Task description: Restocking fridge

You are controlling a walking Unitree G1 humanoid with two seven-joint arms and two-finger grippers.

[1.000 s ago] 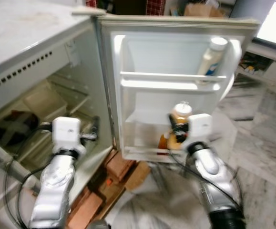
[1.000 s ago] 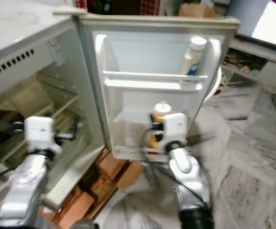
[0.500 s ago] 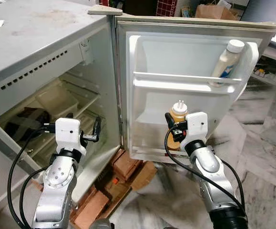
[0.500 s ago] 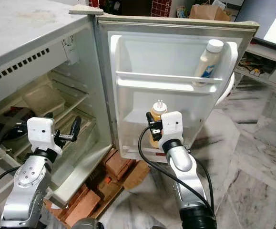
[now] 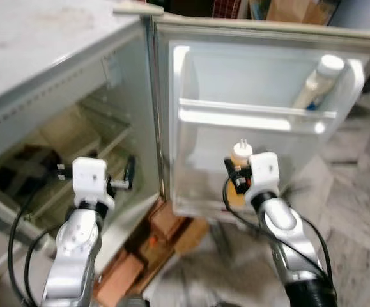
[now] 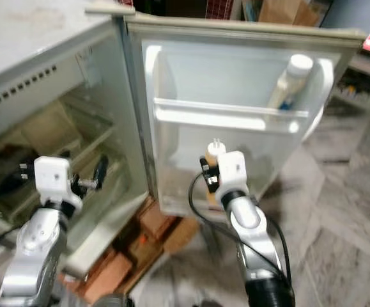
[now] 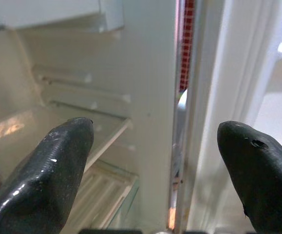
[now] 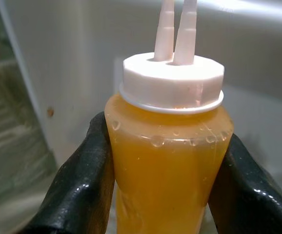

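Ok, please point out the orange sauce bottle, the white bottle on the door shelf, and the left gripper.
orange sauce bottle (image 8: 167, 161), right wrist view, on its body.
white bottle (image 5: 330, 64), left eye view, on its cap.
left gripper (image 7: 155, 146), left wrist view, midway between fingertips.

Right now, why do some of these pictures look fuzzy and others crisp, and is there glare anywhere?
Both eye views are softly blurred all over, likely from camera motion; glare whitens the white fridge door's upper shelf rail. Right wrist view is sharp on the orange squeeze bottle with the white twin-nozzle cap, background soft. Left wrist view shows the left tool with glossy highlights on its black fingers, and a bright patch at the picture's edge.
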